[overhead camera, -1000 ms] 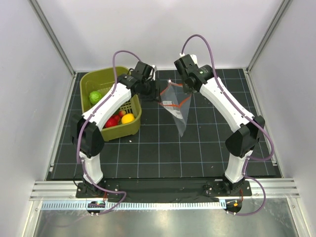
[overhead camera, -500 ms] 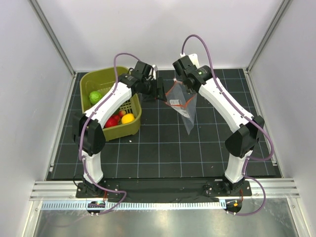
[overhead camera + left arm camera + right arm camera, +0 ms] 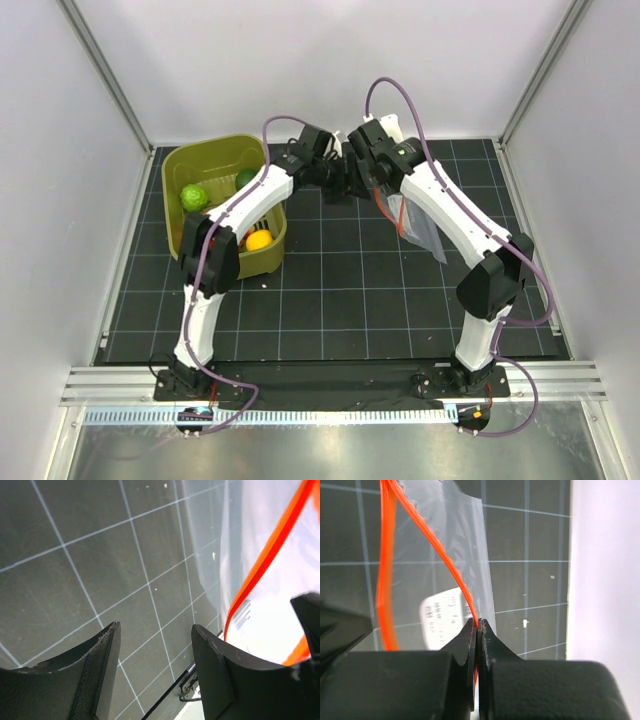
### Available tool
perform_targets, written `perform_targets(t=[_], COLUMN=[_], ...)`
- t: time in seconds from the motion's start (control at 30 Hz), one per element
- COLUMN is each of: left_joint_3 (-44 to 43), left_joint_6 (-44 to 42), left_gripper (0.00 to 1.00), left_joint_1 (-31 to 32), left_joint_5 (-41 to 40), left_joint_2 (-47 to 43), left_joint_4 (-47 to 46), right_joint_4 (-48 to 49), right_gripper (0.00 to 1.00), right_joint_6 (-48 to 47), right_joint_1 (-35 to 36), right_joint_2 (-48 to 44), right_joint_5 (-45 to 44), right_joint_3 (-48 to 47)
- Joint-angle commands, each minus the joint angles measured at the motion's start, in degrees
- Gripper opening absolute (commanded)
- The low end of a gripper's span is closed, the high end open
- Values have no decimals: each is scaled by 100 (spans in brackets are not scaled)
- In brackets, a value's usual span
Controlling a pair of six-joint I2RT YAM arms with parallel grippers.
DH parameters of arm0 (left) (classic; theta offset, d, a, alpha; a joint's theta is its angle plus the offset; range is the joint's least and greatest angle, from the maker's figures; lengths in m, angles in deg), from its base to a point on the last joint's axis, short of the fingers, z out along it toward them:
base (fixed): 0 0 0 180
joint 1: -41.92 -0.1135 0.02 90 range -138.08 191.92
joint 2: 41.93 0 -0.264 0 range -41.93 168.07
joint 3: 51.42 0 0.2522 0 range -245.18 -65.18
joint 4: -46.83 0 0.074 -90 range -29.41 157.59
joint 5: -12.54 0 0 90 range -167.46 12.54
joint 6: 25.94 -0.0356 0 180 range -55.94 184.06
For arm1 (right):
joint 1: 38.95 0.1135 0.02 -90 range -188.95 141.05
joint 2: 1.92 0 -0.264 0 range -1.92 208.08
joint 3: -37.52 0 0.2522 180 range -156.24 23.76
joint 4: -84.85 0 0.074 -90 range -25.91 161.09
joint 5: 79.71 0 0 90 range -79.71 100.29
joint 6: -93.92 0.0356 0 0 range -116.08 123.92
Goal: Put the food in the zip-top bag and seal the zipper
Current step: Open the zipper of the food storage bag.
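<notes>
The clear zip-top bag hangs from my right gripper above the mat, to the left of the right arm. In the right wrist view my right gripper is shut on the red-orange zipper at the bag's mouth. My left gripper sits close to the left of the right one. In the left wrist view it is open and empty, with the bag just to its right. The food lies in the olive basket: a green ball, a darker green one, a yellow ball.
The basket stands at the back left of the black gridded mat. Aluminium frame posts and white walls close in the sides and back. The left arm's forearm crosses over the basket's right side.
My left gripper has moved right, from beside the basket to right next to the right gripper. The bag has swung to the right and now hangs by the right arm.
</notes>
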Motion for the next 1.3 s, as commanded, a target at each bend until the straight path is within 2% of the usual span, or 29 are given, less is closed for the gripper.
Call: perform_targets(t=[0.0, 0.07, 0.2, 0.37, 0.53, 0.57, 0.6, 0.63, 0.73, 0.87, 1.27], left_joint_3=[-99, 128, 393, 1086, 1097, 992, 948, 904, 956, 860, -651], left_joint_6=[76, -134, -627, -601, -416, -425, -443, -460, -434, -687, -1593], left_gripper=[62, 72, 73, 74, 76, 79, 88, 91, 93, 93, 93], left_joint_1=[-23, -32, -85, -392, -945, -1042, -1260, -1393, -1956, -2431, -2669], left_joint_5=[105, -640, -2100, -2331, -2357, -2375, -2410, -2541, -2542, -2515, -2656], left_joint_2=[-168, -475, -977, -1732, -2190, -2225, -2260, -2322, -2401, -2201, -214], left_joint_4=[-285, 65, 1303, 1631, 2114, 2184, 2281, 2360, 2361, 2194, 2343], right_joint_4=[303, 548, 1041, 1235, 1376, 1393, 1402, 1420, 1534, 1534, 1622], right_gripper=[1, 1, 1, 1, 1, 1, 1, 1, 1, 1, 1], right_joint_6=[67, 111, 234, 278, 339, 365, 374, 374, 357, 357, 410], right_joint_1=[93, 146, 181, 181, 181, 181, 181, 181, 181, 181, 181], right_joint_2=[-148, -95, -42, 10, 19, 19, 11, 2, -25, -25, -130], right_joint_5=[373, 688, 937, 919, 971, 989, 1024, 1051, 1130, 1218, 1376], right_joint_3=[70, 202, 632, 896, 1046, 1046, 1046, 1063, 1125, 1143, 1196])
